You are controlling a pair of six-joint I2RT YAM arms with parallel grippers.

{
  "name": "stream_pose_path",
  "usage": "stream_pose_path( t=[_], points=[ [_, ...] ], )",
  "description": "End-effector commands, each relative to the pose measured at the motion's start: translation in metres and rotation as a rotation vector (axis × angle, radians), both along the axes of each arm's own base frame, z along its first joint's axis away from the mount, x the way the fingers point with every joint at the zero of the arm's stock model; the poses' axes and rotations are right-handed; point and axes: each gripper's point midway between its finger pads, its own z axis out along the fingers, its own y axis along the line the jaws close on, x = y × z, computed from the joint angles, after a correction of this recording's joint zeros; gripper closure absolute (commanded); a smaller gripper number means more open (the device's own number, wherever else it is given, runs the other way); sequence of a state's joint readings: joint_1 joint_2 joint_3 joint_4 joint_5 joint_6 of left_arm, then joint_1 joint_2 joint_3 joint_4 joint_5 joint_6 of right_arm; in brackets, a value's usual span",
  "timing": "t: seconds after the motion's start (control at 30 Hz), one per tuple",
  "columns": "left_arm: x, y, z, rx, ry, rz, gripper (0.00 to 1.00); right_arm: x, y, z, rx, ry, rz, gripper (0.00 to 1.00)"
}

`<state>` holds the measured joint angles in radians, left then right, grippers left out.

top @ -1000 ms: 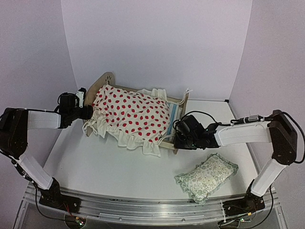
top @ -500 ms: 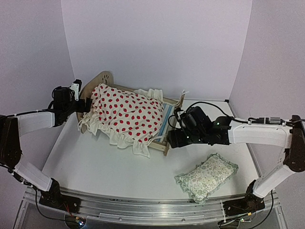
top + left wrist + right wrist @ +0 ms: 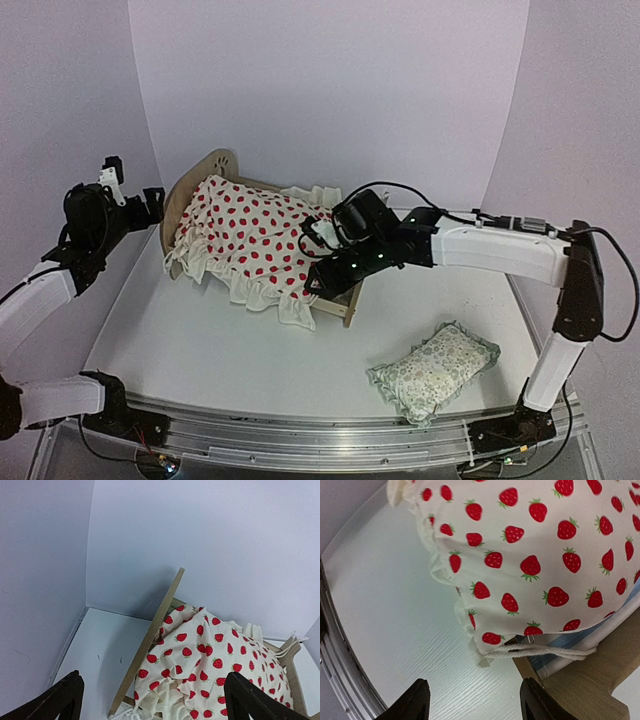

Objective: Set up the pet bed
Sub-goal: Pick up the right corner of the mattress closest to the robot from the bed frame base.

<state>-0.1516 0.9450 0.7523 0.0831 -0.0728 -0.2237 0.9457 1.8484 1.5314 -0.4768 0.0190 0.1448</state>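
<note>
Two grippers stand released, neither holding anything. The pet bed (image 3: 203, 180) sits on the white desk (image 3: 190, 340) toward the far side, around 11 o'clock from the desk's middle. Its arched headboard (image 3: 222, 160) is at the 10 o'clock end and its low footboard (image 3: 352, 300) at the 4 o'clock end. A cream cushion (image 3: 262, 233) printed with red strawberries lies heaped over the frame, covering most of it, its frill spilling over the near rail. The left gripper (image 3: 148, 200) hangs in the air at 9 o'clock of the headboard, apart from it, jaws spread wide. The right gripper (image 3: 322, 280) hovers at the cushion's 4 o'clock corner, by the footboard, jaws apart. Its wrist view shows bare desk between the fingers (image 3: 415, 700), with a white cord (image 3: 540, 652) and a strip of blue-and-white striped fabric (image 3: 570, 656) peeping out under the cushion's edge. A green floral pillow (image 3: 434, 371) lies on the desk at 5 o'clock, well apart from the bed.
</note>
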Motion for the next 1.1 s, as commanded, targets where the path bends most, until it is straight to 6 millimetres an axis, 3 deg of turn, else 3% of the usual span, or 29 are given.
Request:
stream_pose_path(
  t=[0.0, 0.1, 0.27, 0.5, 0.63, 0.7, 0.8, 0.87, 1.07],
  points=[
    [-0.018, -0.009, -0.031, -0.126, 0.124, -0.047, 0.0, 0.023, 0.007, -0.032, -0.05, 0.039, -0.229, 0.37],
    [-0.03, -0.015, -0.041, -0.137, 0.146, -0.084, 0.0, 0.031, 0.017, -0.044, -0.046, 0.034, -0.273, 0.37],
    [-0.047, -0.015, -0.04, -0.143, 0.114, -0.102, 0.01, 0.045, 0.025, -0.05, -0.046, -0.001, -0.307, 0.39],
    [-0.05, -0.022, -0.043, -0.151, 0.124, -0.145, 0.01, 0.055, 0.03, -0.052, -0.051, -0.029, -0.326, 0.42],
    [-0.049, -0.026, -0.048, -0.163, 0.141, -0.165, 0.01, 0.06, 0.034, -0.058, -0.059, -0.039, -0.326, 0.55],
    [-0.049, -0.029, -0.049, -0.184, 0.145, -0.176, 0.01, 0.061, 0.036, -0.058, -0.059, -0.043, -0.314, 0.69],
    [-0.049, -0.045, -0.051, -0.218, 0.174, -0.261, 0.01, 0.062, 0.037, -0.046, -0.042, -0.067, -0.302, 0.9],
    [-0.049, -0.059, -0.055, -0.237, 0.214, -0.333, 0.01, 0.064, 0.033, -0.033, -0.037, -0.1, -0.311, 0.97],
    [-0.055, -0.1, -0.063, -0.203, 0.24, -0.445, 0.04, 0.069, 0.016, 0.027, 0.008, -0.213, -0.348, 1.0]
  ],
)
